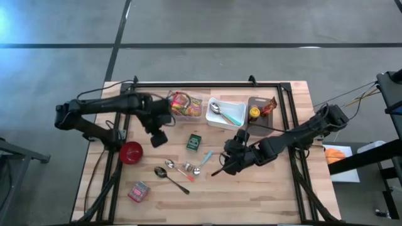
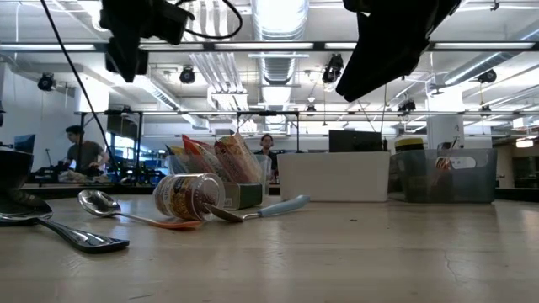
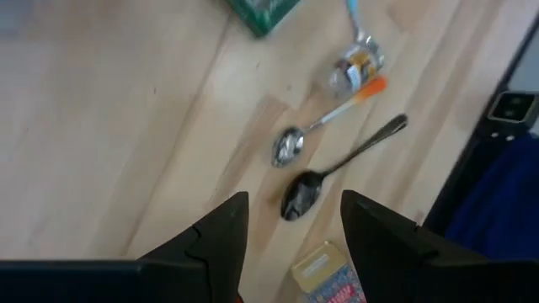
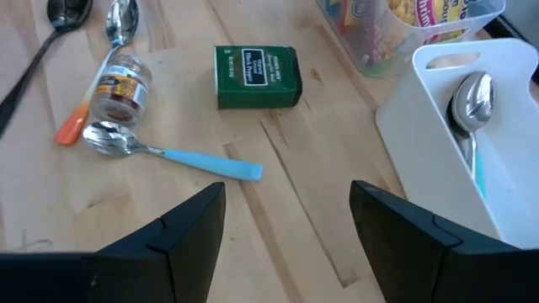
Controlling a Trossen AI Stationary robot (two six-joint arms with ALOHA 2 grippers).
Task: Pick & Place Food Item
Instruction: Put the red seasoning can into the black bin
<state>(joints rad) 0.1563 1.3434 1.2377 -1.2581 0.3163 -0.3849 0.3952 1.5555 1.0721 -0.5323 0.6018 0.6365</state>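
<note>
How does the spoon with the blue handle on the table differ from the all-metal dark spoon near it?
The blue-handled spoon has a light blue handle and a bright bowl; the dark spoon is metal throughout, with no coloured part. The blue-handled spoon lies right beside the small jar, on its right side; the dark spoon lies farther out, towards the table's front edge. Both lie flat on the wooden table, untouched.

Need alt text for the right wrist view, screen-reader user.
Seen past the right gripper, whose open fingers hold nothing, a wooden table holds a green box, a small spice jar on its side and a blue-handled spoon. A white bin with a spoon in it stands at one edge, beside a clear tub of snack packets.
</note>
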